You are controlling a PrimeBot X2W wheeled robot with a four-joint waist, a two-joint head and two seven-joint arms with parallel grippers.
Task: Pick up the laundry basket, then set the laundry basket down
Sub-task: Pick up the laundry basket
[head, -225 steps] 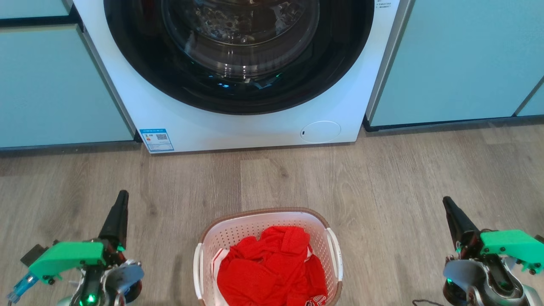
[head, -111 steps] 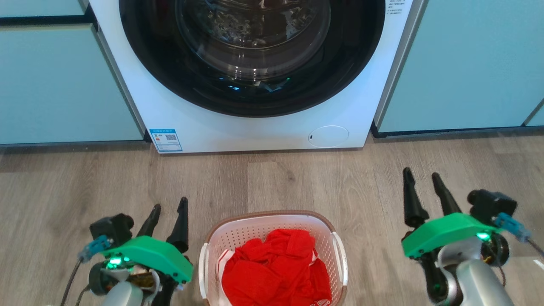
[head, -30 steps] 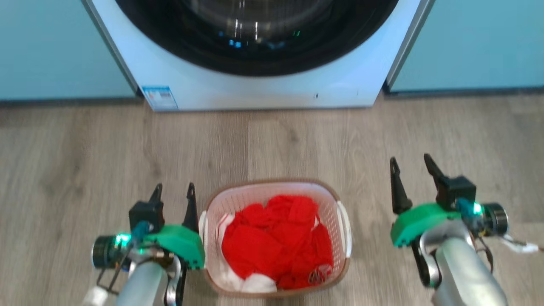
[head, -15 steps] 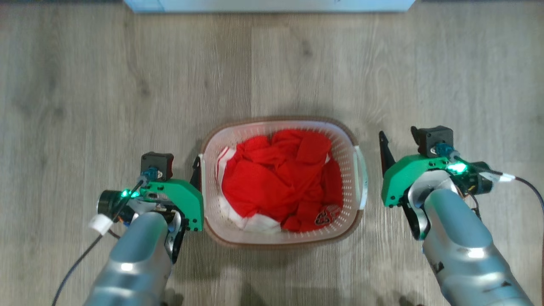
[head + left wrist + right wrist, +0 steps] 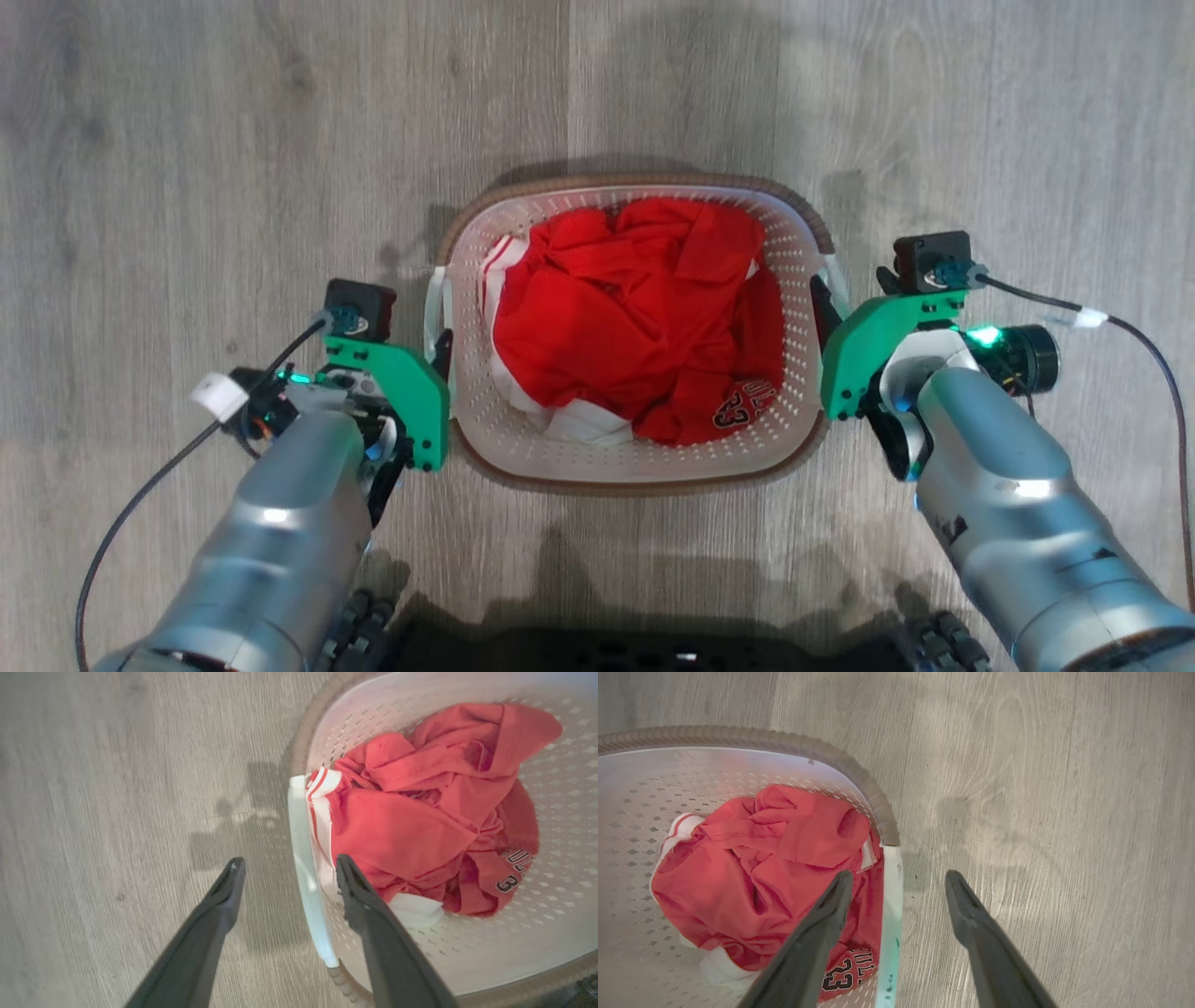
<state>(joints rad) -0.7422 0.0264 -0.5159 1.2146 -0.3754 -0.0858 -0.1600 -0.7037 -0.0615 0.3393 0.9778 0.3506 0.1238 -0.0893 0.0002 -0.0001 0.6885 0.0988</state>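
On the floor (image 5: 187, 140) sits the laundry basket (image 5: 635, 179), red clothes (image 5: 644, 308) inside. At its 9 and 3 o'clock our left tool (image 5: 288, 862) and right tool (image 5: 899, 875) straddle the side handles (image 5: 308, 877), fingers apart. We judge nothing gripped yet: clamping, lifting and setting down remain.

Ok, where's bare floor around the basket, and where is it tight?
Bare floor: beyond the far rim of the basket, and outward of the left gripper and right gripper. Tight: both sides, where they straddle the handles, and the near strip toward the base.
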